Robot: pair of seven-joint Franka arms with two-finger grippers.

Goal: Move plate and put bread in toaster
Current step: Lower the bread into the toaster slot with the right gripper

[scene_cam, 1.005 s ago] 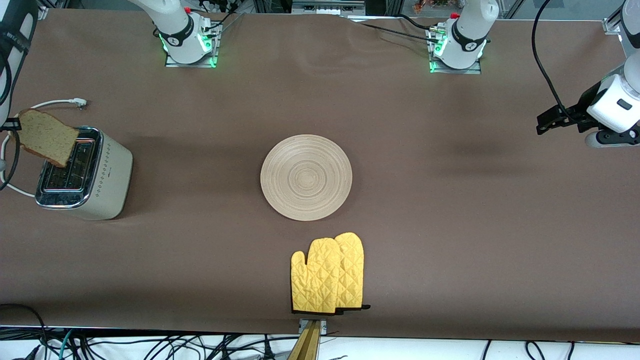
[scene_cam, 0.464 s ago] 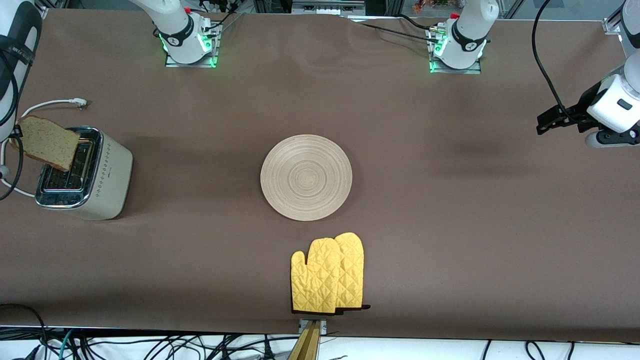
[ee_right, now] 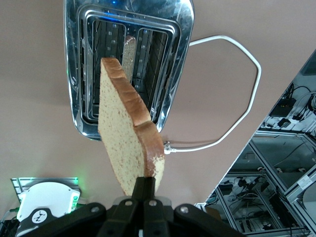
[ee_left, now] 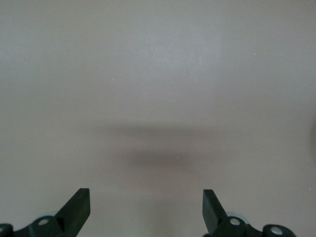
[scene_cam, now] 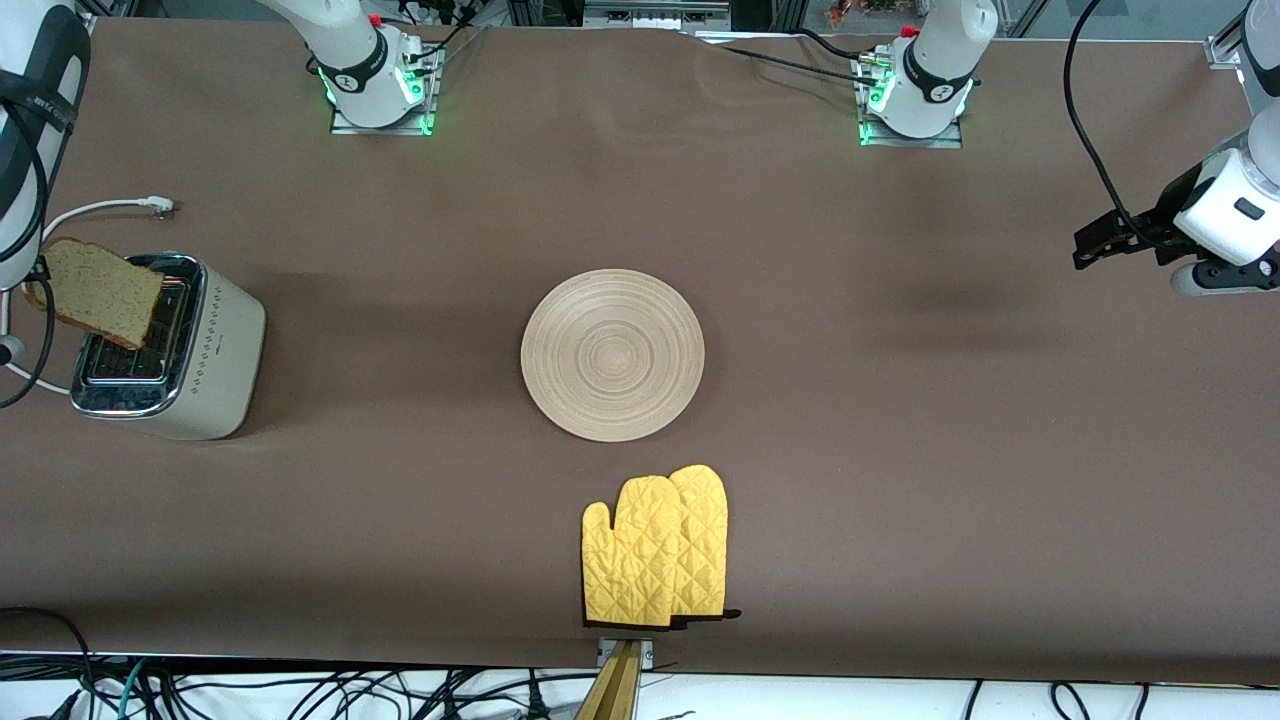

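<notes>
Right end effector, clamped on the bread slice, over the toaster; left end effector waits, fingers spread, over bare surface.

Bases: we see two white round arm bases and on metal plates, each lit green at the foot.
Collars: we see a black band with a small white mark around each base, and a red button just above it.
Cables: we see black cables running from the bases and one looping down to the left arm's wrist.
Wrist: ours is white with a black bracket.
Fingers: we see black, wedge-tipped fingers with pale screws at their roots.
</notes>
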